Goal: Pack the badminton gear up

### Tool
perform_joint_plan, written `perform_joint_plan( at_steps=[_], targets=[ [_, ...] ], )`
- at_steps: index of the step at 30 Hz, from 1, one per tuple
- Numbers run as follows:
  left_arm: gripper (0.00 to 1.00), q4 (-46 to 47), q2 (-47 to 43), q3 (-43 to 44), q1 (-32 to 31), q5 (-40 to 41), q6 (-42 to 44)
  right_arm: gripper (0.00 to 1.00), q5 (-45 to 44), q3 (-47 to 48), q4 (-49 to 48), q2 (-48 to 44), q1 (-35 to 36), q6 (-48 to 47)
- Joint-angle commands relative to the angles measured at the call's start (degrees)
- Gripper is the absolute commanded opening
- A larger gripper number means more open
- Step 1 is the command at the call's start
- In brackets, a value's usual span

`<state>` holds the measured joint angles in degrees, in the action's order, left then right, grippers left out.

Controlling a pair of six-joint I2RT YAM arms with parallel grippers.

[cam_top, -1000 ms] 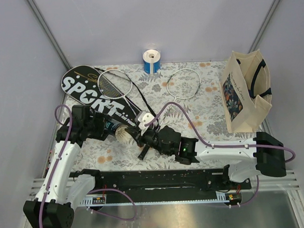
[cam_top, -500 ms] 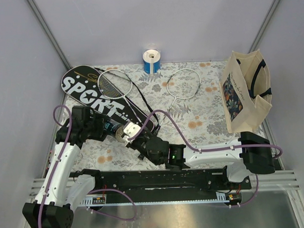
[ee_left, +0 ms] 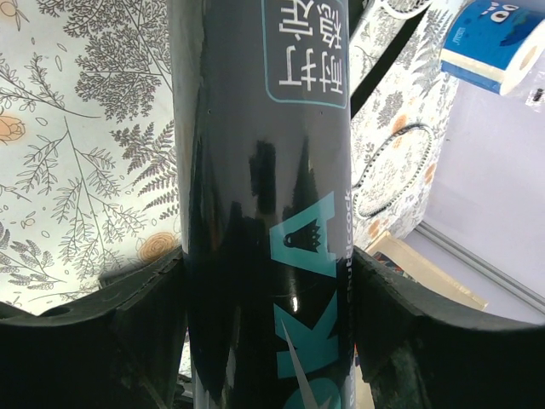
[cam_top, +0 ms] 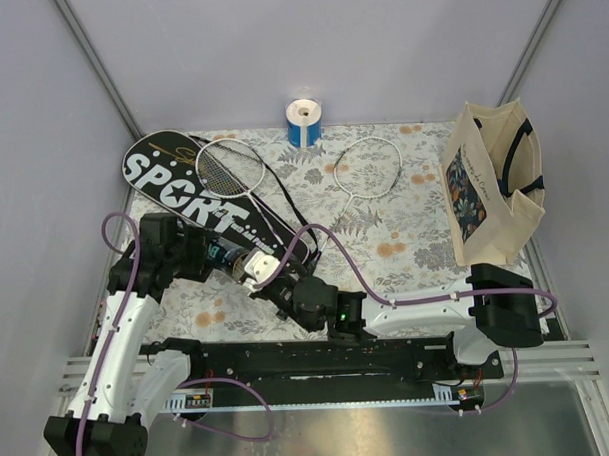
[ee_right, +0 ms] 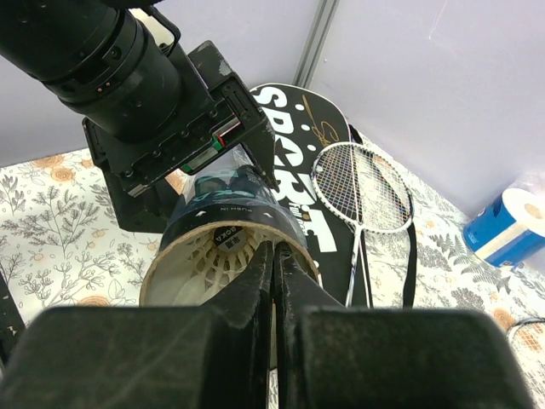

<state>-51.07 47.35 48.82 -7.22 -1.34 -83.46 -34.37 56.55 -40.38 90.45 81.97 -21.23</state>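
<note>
My left gripper (cam_top: 207,256) is shut on the black tube (cam_top: 223,257), which fills the left wrist view (ee_left: 264,213) between both fingers. The tube's open mouth faces my right gripper (cam_top: 271,274). In the right wrist view that gripper (ee_right: 274,251) is shut, its tips at the tube (ee_right: 226,213) mouth, pushing on a white shuttlecock (ee_right: 213,256) sitting inside. One racket (cam_top: 227,166) lies on the black "SPORT" cover (cam_top: 168,183) at the back left. A second racket (cam_top: 367,166) lies on the cloth at the back middle.
A blue-and-white roll (cam_top: 303,121) stands at the back edge. A beige tote bag (cam_top: 493,186) stands at the right. The right arm's purple cable loops over the flowered tablecloth (cam_top: 405,234). Grey walls close in the back and sides.
My right gripper has pushed the shuttlecock deeper into the tube's mouth. The left gripper with the tube has shifted slightly.
</note>
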Motion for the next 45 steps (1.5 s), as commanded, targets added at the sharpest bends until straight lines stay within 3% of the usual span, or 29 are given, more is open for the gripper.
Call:
perform_joint_plan(
  at_steps=[1,6,13,16,20,23,28,33,38,45],
  targets=[
    [0.15,1.8,-3.0,2.6,-1.0,-5.0,0.5,0.00,1.8,-0.6,-2.7,1.7,-0.1,-1.2],
    [0.15,1.8,-3.1,2.2,-1.0,-5.0,0.8,0.03,1.6,-1.4,-2.5,0.6,-0.1,-1.0],
    [0.15,1.8,-4.0,2.1,-0.9,-3.1,1.1,0.28,3.8,-6.6,1.2,-9.0,-0.1,1.8],
    [0.15,1.8,-4.0,2.3,-1.0,-2.4,1.3,0.47,6.2,-8.6,5.0,-14.1,-0.1,5.9],
    [0.15,2.0,-3.8,2.0,-0.9,-2.2,1.8,0.53,8.9,-10.9,10.3,-19.6,-0.1,10.2],
    [0.15,2.6,-3.9,1.5,-1.0,-1.6,2.1,0.55,10.4,-12.0,14.8,-23.6,-0.1,14.9],
    [0.15,1.7,-4.9,1.5,-1.0,3.0,3.6,0.55,-0.2,-13.8,24.6,-30.7,-0.1,28.2],
    [0.15,1.6,-6.8,0.7,-0.9,5.5,4.1,0.48,-8.4,-16.6,35.7,-33.8,-2.2,35.7],
    [0.15,1.5,-8.1,-0.5,-0.9,6.6,5.4,0.48,-6.9,-19.3,48.4,-36.3,-11.0,47.4],
    [0.15,0.5,-10.5,-2.8,-1.0,8.1,7.9,0.47,0.9,-23.1,60.8,-34.9,-24.9,55.5]
  ],
)
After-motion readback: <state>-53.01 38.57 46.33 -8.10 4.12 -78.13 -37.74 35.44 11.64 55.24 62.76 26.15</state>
